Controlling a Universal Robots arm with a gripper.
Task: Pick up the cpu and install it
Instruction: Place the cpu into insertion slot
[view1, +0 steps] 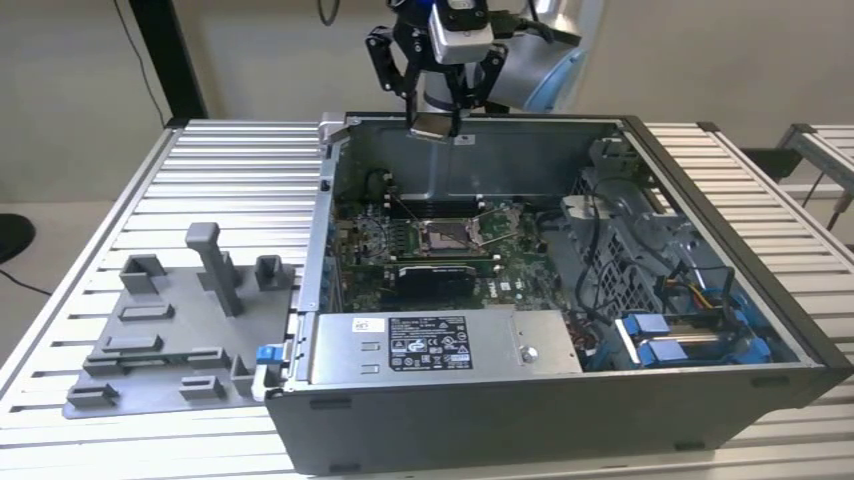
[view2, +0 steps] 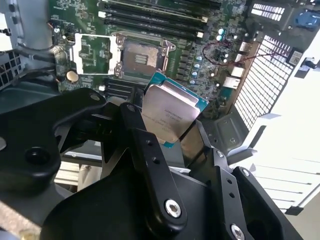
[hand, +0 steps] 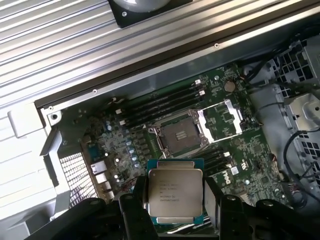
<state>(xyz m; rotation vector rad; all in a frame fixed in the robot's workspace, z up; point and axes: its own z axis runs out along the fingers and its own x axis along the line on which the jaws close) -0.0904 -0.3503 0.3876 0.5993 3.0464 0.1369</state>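
Holding cpu in clenched tool, pinched at two opposite edges between black fingers. Hanging high over far wall of open computer case in exterior view, well apart from motherboard below. Showing silver-grey lid with green rim in both wrist views, tilted in second wrist view. Open socket, hinged frame swung aside, near board middle. Labelled power supply along near wall. Under case: slatted table; grey fixture at exterior view's left.

You've got the cpu airborne: square silver-grey lid on teal substrate, tilted, edges pinched in the gripper, hanging above the open computer case.
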